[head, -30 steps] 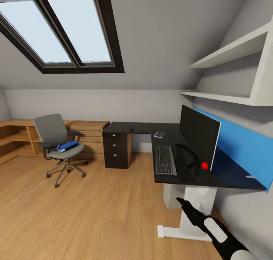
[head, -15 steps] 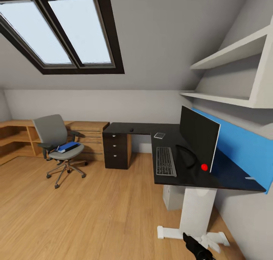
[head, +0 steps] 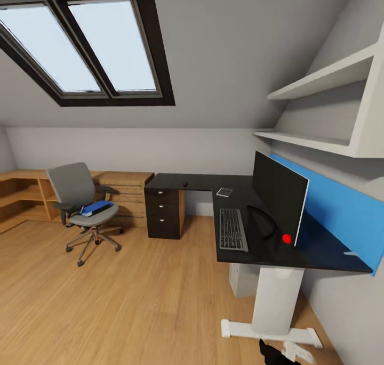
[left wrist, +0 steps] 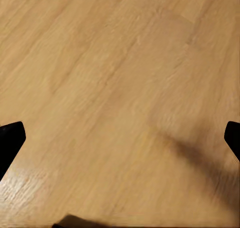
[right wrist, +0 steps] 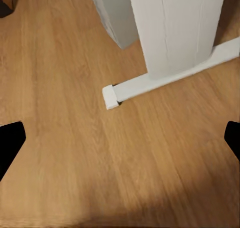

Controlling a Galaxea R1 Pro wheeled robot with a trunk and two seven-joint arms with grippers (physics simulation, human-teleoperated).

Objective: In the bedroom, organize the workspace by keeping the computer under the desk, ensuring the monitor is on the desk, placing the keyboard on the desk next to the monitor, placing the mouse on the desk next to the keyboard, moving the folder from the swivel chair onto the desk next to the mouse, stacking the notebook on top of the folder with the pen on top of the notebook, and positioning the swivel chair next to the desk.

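We see the folder [head: 96, 207] lying on the seat of the swivel chair [head: 80, 199], well apart from the desk [head: 250, 221], where the keyboard [head: 233, 229] sits just beside the monitor [head: 278, 197] and the notebook [head: 224, 192] lies farther back. Our right gripper [right wrist: 120, 138] has dropped since a second ago, from raised before the desk's white leg [head: 274, 301] to low over the floor [right wrist: 75, 153]; both it and the left gripper [left wrist: 120, 138] have fingers spread wide, holding nothing. We judge the arm is tucked for driving toward the chair.
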